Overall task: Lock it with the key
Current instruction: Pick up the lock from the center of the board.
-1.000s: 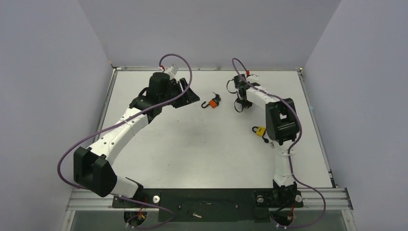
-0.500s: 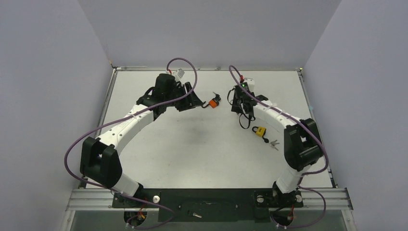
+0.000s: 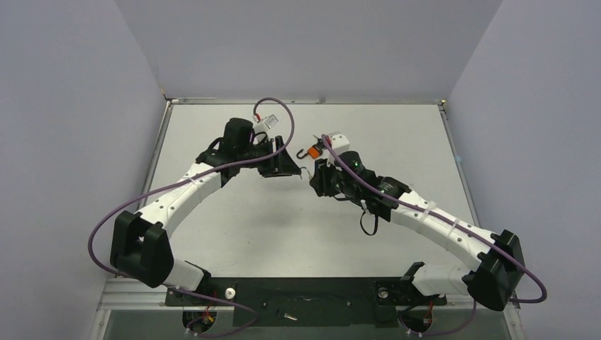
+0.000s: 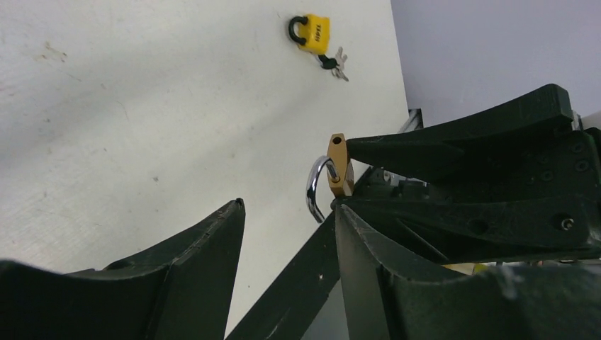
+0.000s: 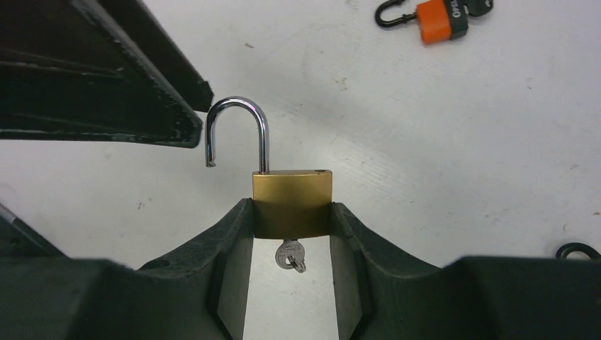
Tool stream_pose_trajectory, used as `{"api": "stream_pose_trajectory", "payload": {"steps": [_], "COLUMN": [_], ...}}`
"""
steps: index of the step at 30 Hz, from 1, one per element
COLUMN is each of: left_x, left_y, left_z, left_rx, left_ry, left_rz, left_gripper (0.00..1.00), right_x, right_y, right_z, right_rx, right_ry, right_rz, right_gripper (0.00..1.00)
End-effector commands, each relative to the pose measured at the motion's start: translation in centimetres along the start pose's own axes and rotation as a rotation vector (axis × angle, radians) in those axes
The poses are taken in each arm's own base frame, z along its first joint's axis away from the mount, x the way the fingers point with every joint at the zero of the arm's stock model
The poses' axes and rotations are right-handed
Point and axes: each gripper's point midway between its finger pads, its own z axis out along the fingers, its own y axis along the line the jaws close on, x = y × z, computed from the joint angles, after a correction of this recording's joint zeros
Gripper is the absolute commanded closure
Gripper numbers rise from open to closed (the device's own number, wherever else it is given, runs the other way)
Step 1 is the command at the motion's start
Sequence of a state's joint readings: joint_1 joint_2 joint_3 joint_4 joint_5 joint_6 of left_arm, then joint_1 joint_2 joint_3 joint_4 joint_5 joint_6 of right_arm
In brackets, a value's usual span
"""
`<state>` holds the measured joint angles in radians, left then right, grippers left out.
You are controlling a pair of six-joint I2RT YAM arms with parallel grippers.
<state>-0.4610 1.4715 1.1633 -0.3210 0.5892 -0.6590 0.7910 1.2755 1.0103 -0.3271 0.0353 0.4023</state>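
A brass padlock [image 5: 293, 190] with an open silver shackle [image 5: 238, 113] is clamped by its body between the fingers of the right end effector [image 5: 291, 210] and held above the white counter [image 3: 283, 227], near its far middle. A small silver key [image 5: 290, 253] is seated in the keyhole on the underside, hanging into the gap between the fingers.

The lock's long axis runs straight out from the right end effector, shackle leading, towards the left end effector [image 4: 287, 212]. That one is spread wide and nothing is gripped in it. In the left wrist view, the lock is seen edge-on just beyond one fingertip, not in line with the gap.

The left arm is judged the nearer to the shackle's free end, so closing probably calls for a push along that axis. An orange padlock [image 5: 439, 15] and a yellow padlock [image 4: 312, 34] lie apart on the counter.
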Motion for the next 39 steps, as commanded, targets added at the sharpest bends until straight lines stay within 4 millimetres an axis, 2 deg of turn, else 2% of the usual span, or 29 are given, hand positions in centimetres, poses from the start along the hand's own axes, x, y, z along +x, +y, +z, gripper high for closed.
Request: {"api": "stream_pose_trajectory", "payload": {"steps": [1, 4, 10, 20, 32, 39], "left_x": [1.3, 2.2, 3.6, 6.1, 7.6, 8.5], "left_y": [-3.7, -4.5, -6.4, -6.3, -7.2, -7.1], "left_z": [-3.2, -4.4, -6.0, -6.7, -7.5, -7.2], "left_rx": [0.150, 0.177, 0.274, 0.320, 0.390, 0.397], "left_ry": [0.028, 0.050, 0.083, 0.155, 0.191, 0.222], "left_rz": [0.118, 0.132, 0.123, 0.104, 0.091, 0.067], "left_gripper": [0.53, 0.54, 0.60, 0.60, 0.66, 0.67], "right_x": [-1.1, -1.1, -0.9, -1.4, -1.3, -1.1], "right_y": [3.3, 4.7, 5.7, 7.0, 7.5, 8.5], "right_z": [-3.3, -5.0, -6.8, -8.9, -9.2, -9.6], "right_rx": [-0.111, -0.163, -0.193, -0.233, -0.244, -0.287], "right_ry": [-0.065, -0.069, -0.052, -0.053, -0.033, -0.024], "right_rz": [-0.089, -0.135, -0.211, -0.268, -0.308, -0.325], "right_gripper": [1.00, 1.00, 1.00, 1.00, 1.00, 1.00]}}
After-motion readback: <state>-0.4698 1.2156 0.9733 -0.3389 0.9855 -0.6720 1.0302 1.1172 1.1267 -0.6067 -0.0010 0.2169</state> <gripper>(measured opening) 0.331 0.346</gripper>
